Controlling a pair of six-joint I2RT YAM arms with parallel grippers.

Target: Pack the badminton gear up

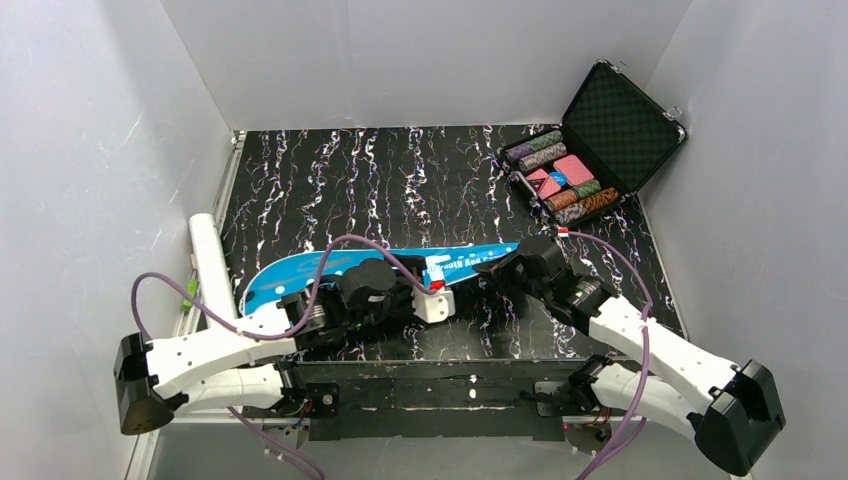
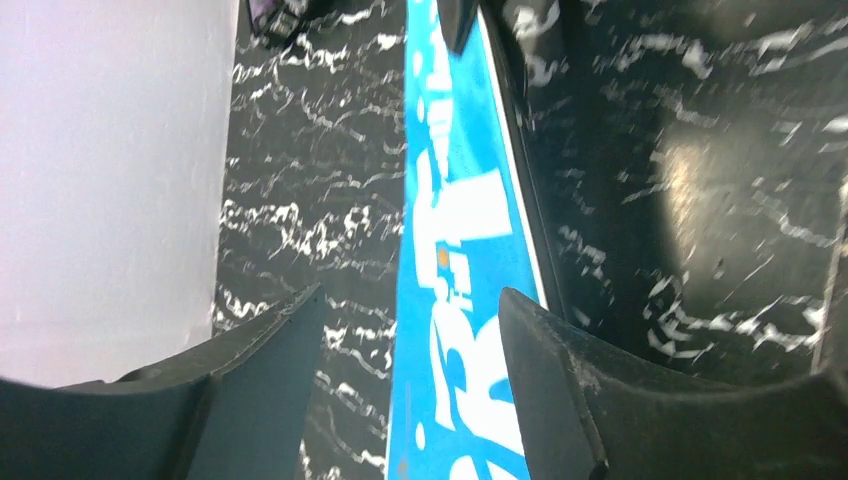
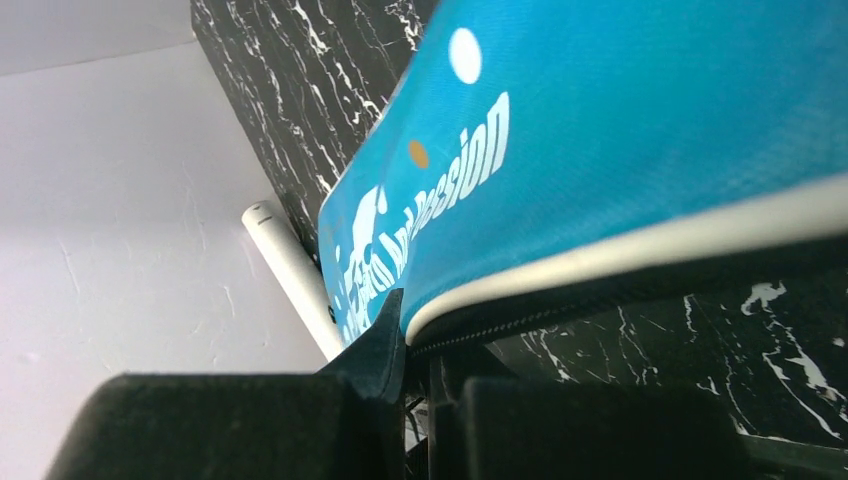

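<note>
The blue racket-shaped bag (image 1: 300, 268) with white lettering lies flat across the near part of the black marbled table. My left gripper (image 1: 428, 292) hovers over its narrow part. In the left wrist view its fingers (image 2: 560, 360) stand open, and the bag (image 2: 460, 230) runs between them underneath. My right gripper (image 1: 497, 268) is at the bag's right end. In the right wrist view its jaws (image 3: 412, 335) are pinched on the bag's (image 3: 620, 120) white-piped zipper edge. A long white tube (image 1: 213, 268) lies along the left wall, also in the right wrist view (image 3: 290, 270).
An open black hard case (image 1: 590, 150) of coloured chips sits at the back right corner. White walls enclose the table on the left, back and right. Purple cables loop over both arms.
</note>
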